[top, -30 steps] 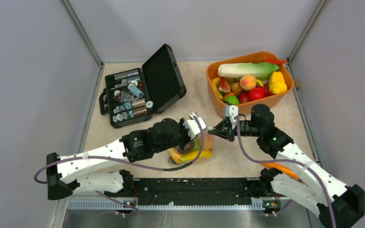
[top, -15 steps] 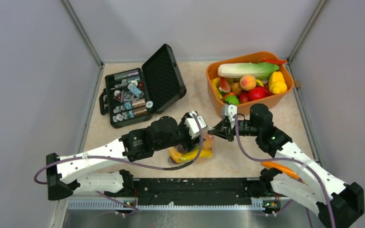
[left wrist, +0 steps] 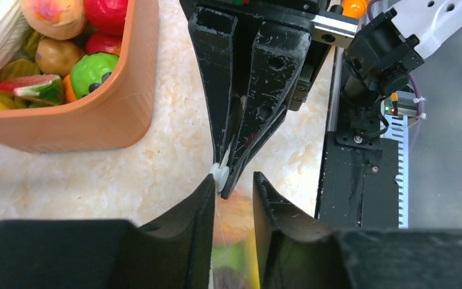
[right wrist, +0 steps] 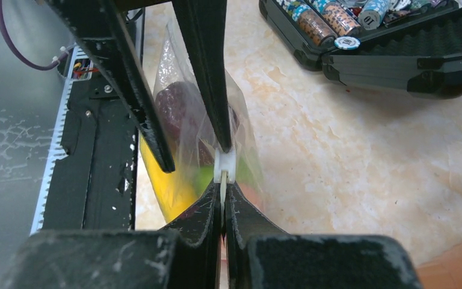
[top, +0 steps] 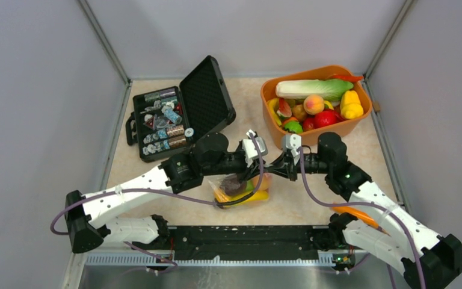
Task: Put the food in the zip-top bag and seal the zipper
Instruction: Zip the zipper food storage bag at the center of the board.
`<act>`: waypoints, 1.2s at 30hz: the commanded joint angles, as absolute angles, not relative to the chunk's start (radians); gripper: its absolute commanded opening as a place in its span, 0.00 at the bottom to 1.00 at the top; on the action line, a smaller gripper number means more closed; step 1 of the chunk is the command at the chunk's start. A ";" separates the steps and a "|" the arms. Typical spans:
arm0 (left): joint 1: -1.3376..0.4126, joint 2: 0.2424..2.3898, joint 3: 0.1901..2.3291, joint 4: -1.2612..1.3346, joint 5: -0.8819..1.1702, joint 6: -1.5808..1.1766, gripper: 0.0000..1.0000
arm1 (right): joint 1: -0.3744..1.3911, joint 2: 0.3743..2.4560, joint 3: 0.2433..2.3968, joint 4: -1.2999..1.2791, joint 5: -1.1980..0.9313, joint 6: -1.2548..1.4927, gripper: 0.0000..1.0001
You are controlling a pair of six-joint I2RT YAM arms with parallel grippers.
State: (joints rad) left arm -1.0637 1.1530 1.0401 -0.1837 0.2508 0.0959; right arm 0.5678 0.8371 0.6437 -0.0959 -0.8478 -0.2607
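As things stand: the zip-top bag (top: 240,191) rests on the table (top: 304,201) on the near side of the orange tub (top: 355,123). It sits off the tub's left front corner and apart from it, with one upper corner lifted toward the tub.
Contents: several pieces of food (top: 233,183) are inside, one dark purple and others yellow, green and orange. More loose food (top: 313,105) lies in the tub.
Right gripper (right wrist: 223,188): its fingers are pressed together on the white end piece (left wrist: 219,174) of the zipper (right wrist: 224,158), at the bag corner nearest the tub.
Left gripper (left wrist: 233,180): its fingers are parted, one on each side of the bag's top edge, just beside the right pinch. They are not squeezing the film.
Seal state: I cannot tell whether the strip is pressed shut anywhere along its length.
Film: it looks thin, floppy and slick, and will likely crumple or slide rather than resist a push.
Load: the toys look hard, light and lumpy. Their weight probably drags the bag body down and away from the tub, bowing the strip.
Where to hold: the stiffer zipper strip itself is the best place, not the dotted film below it. One end should stay anchored so the strip is taut.
Risk: a bulging toy under the strip could keep the two sides apart, and a loose pinch may slip off.
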 commanded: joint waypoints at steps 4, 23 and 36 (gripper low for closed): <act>-1.042 1.190 1.114 -0.154 0.356 0.114 0.14 | 0.575 0.815 0.695 -0.092 -0.881 -0.278 0.00; -1.025 1.221 1.140 -0.220 0.417 0.142 0.28 | 0.575 0.807 0.701 -0.101 -0.879 -0.275 0.00; -1.024 1.246 1.147 -0.262 0.405 0.169 0.29 | 0.575 0.809 0.719 -0.115 -0.877 -0.278 0.00</act>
State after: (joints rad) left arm -1.0279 1.2400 1.1259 -0.2394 0.4133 0.1596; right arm 0.5678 0.8246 0.6510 -0.1463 -0.8577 -0.2684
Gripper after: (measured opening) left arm 0.278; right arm 0.004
